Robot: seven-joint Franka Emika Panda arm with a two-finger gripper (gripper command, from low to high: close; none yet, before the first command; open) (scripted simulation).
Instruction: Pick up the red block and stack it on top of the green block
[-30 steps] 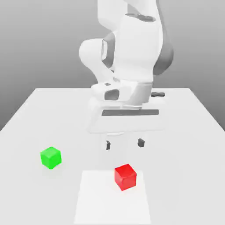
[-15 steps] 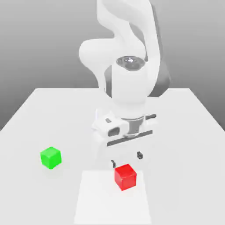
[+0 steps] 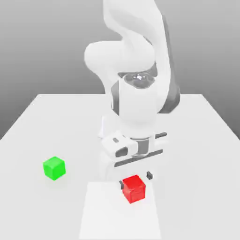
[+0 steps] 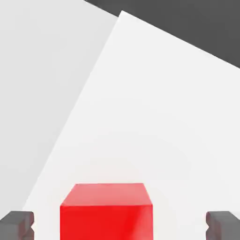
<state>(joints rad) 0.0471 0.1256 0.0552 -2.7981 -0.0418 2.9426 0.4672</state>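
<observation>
Hand view: red block point(image 4: 106, 211), a plain matte cube (bright red), between the spread claw point(image 4: 120, 225) tips.

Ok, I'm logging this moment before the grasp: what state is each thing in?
tool: open, fingers either side of the red block, not gripping.
red block: resting on the table, not lifted.
green block: on the table, apart, nothing stacked on it.
</observation>
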